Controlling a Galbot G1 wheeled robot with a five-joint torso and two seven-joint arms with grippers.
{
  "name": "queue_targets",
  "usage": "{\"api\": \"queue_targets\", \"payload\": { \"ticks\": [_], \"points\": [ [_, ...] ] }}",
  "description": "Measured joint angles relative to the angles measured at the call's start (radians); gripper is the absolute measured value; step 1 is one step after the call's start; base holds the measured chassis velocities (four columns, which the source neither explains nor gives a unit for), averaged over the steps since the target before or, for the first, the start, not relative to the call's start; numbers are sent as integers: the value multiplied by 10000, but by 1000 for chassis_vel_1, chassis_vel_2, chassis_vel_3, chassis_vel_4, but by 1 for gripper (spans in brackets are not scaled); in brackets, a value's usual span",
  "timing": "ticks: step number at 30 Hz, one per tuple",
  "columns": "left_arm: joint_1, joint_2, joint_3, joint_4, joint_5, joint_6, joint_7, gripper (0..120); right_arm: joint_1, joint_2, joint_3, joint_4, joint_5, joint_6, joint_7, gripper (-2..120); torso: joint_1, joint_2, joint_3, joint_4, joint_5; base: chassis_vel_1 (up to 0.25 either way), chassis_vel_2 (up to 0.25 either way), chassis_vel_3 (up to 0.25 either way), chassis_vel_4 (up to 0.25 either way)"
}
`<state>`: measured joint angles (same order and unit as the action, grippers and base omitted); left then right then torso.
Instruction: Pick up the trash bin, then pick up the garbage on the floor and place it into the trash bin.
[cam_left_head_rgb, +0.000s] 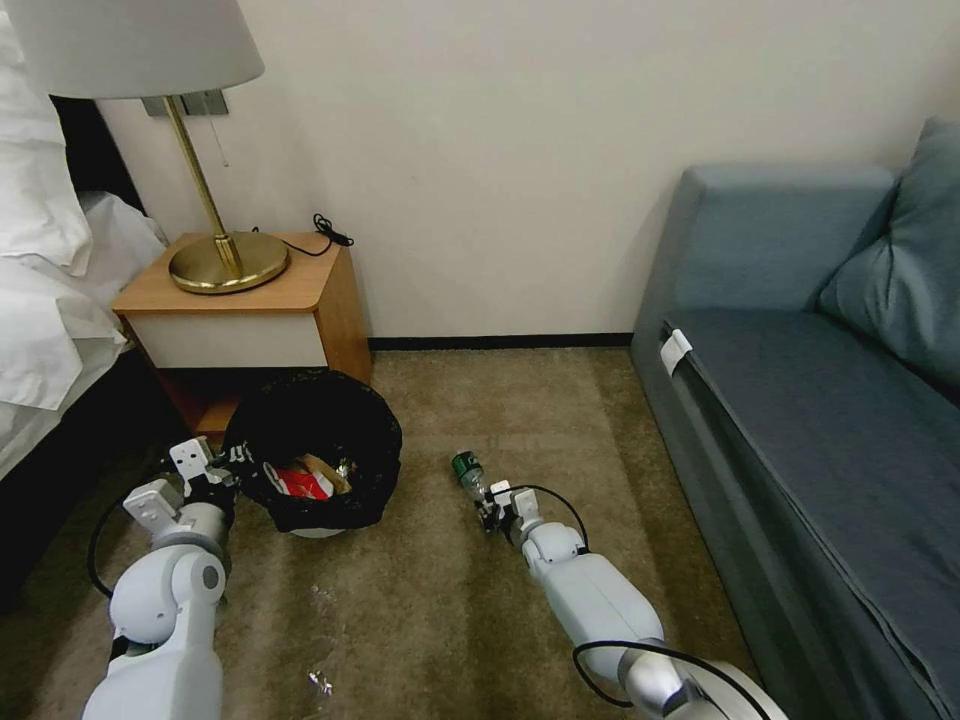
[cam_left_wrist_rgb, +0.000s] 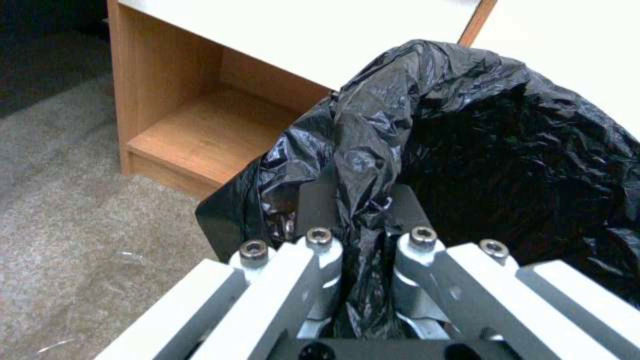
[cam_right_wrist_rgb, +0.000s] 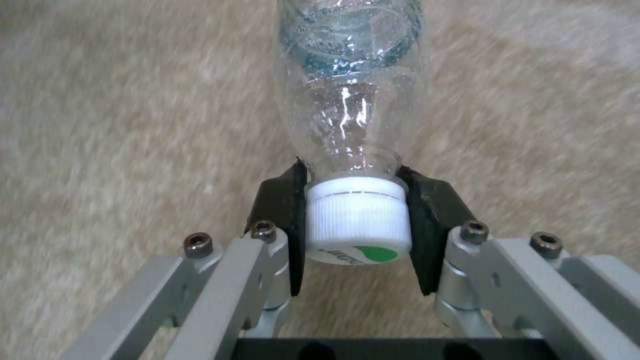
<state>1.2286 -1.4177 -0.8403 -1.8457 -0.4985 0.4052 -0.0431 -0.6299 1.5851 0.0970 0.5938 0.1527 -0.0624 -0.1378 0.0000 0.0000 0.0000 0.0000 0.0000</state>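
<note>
Three litter pieces, it seems, are already lying inside the trash bin (cam_left_head_rgb: 312, 450), which is being held by the left hand (cam_left_head_rgb: 215, 475) beside the nightstand (cam_left_head_rgb: 240, 300); the bottle (cam_left_head_rgb: 467, 472) is being gripped on the carpet (cam_left_head_rgb: 560, 420) by the right hand (cam_left_head_rgb: 492, 505). At the left wrist, the liner's rim (cam_left_wrist_rgb: 363, 150) is being pinched between closed fingers (cam_left_wrist_rgb: 317, 205). At the right wrist, the bottle's white cap (cam_right_wrist_rgb: 357, 225) is being clamped, leaving at least two drops judged remaining.
</note>
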Motion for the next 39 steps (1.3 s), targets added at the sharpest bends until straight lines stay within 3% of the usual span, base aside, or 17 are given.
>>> {"api": "queue_targets", "payload": {
  "ticks": [16, 23, 29, 39],
  "points": [
    [13, 20, -23, 117, -13, -31, 37, 4, 403, 90, 118, 1115, 1098, 2151, 1860, 28, 0, -1, 0, 1, 0, 0, 0, 0, 0],
    [15, 26, -23, 197, -13, -64, 45, 4, 369, 35, 58, 2067, 1147, 2295, 2023, 28, 0, 0, 0, 0, 0, 0, 0, 0, 0],
    [-70, 29, 38, 282, -12, -76, 49, 4, 148, 21, -357, 3670, 838, 2409, 2046, 28, 0, -1, 0, 0, -1, 0, 0, 0, 0],
    [-92, -25, 189, 243, 97, -65, 27, 4, -299, -615, -2397, 6930, 1004, 1669, 2211, 28, 0, 0, 0, 0, -1, 0, 0, 0, 0]
  ]
}}
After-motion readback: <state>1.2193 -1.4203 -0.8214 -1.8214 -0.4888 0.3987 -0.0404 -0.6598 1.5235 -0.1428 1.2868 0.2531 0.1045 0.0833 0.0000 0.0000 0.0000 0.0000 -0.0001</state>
